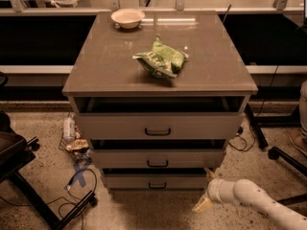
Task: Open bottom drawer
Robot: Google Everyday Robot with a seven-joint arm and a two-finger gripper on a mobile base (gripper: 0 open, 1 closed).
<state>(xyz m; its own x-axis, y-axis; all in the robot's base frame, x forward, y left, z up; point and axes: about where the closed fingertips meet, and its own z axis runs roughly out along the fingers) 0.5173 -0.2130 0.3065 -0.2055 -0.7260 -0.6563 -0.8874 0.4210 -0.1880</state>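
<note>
Filling the middle of the view, a grey-beige cabinet stands on a speckled floor in front of a dark, railed counter. Its three drawer fronts are stacked under a broad flat top. The top drawer is the tallest and widest and the middle drawer is slimmer; each carries a small black bar handle at its centre and has a dark gap above its front. The bottom drawer is the lowest and narrowest of the three. It sits just above the floor, its handle is untouched, and only a thin dark slot shows above it. The robot's white arm reaches in from the lower right corner, low over the floor. A dark chair base fills the left edge. On the cabinet top a crumpled green snack bag lies near the centre, and a pale bowl stands well behind it at the back edge. The gripper hangs just beside the bottom drawer's right end, well apart from the handle. Its claw is spread, one tan fingertip raised near the drawer's corner and the other down near the floor, with nothing between them. The upper tip may be touching that corner, but this angle does not settle it. A blue tape cross marks the floor to the cabinet's left.
</note>
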